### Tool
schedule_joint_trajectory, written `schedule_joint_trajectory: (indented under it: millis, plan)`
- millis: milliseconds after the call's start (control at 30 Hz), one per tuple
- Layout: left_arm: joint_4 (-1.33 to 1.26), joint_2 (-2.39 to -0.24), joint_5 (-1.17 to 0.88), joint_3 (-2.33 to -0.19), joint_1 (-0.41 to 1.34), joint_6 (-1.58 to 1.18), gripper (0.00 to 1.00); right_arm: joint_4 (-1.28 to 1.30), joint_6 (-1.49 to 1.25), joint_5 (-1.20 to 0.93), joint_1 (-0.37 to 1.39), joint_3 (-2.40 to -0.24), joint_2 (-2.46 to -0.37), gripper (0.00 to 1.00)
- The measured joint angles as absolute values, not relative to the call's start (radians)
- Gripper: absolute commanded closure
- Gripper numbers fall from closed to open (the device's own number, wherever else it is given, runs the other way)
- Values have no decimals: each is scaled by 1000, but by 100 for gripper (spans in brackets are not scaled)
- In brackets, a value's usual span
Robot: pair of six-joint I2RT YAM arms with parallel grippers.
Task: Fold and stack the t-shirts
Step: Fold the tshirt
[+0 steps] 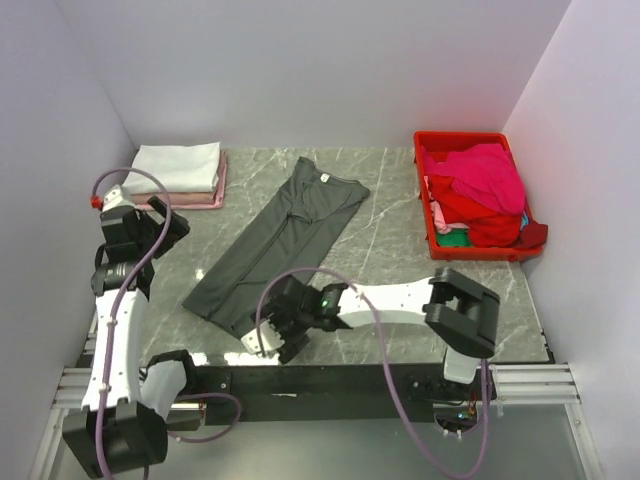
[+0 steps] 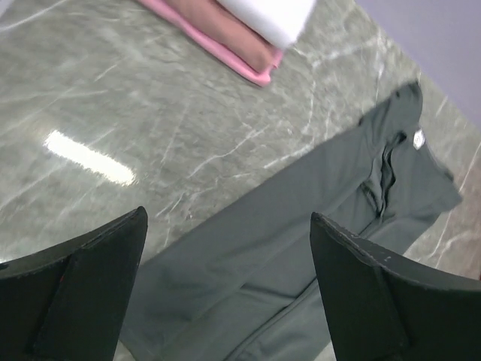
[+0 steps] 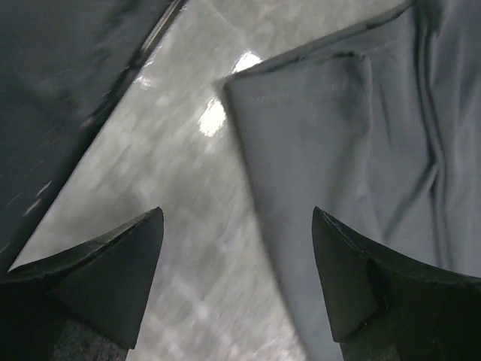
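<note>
Charcoal-grey t-shirt (image 1: 285, 235) folded into a long strip, lying diagonally mid-surface (image 1: 400, 250), collar far, hem near. Right gripper (image 1: 268, 335) spread wide and empty, just beside the hem's near corner. Left gripper (image 1: 168, 222) also spread and empty, left of the strip. Likely risk: pinching only the top layer (hem edges loosely stacked), undoing the fold. Folded white-over-pink stack (image 1: 180, 168) far left. Number of tees heaped in the red crate (image 1: 465, 139) impossible to tell.

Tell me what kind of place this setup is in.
Most likely a robot test cell in a lab, not a home: plain white walls box in a marble-look table, the left arm and right arm are bolted at its near edge, and a red crate holds loose t-shirts.
</note>
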State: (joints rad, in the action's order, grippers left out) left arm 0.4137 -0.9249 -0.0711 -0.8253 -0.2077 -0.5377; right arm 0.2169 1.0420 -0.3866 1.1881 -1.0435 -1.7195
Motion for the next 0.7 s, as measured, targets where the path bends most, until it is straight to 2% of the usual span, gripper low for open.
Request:
schedule_joint_trajectory:
  millis: [200, 400, 433, 600, 633, 667, 700]
  plan:
    - [516, -838, 18, -816, -214, -631, 8, 63, 1016, -237, 1263, -1058, -1827, 20]
    - [584, -799, 36, -798, -214, -659, 9, -21, 1000, -162, 1268, -1097, -1892, 34]
    - [591, -789, 37, -798, -214, -659, 9, -26, 998, -157, 1269, -1103, -1900, 40]
    - [615, -752, 43, -798, -214, -648, 9, -34, 981, -152, 1270, -1127, -1933, 61]
    - [616, -748, 43, -798, -214, -646, 9, -33, 979, -155, 1271, -1127, -1935, 80]
    - [616, -743, 42, -798, -214, -642, 9, -31, 983, -158, 1271, -1127, -1936, 91]
    - [616, -740, 41, -798, -214, -639, 9, -26, 982, -163, 1271, -1126, -1936, 99]
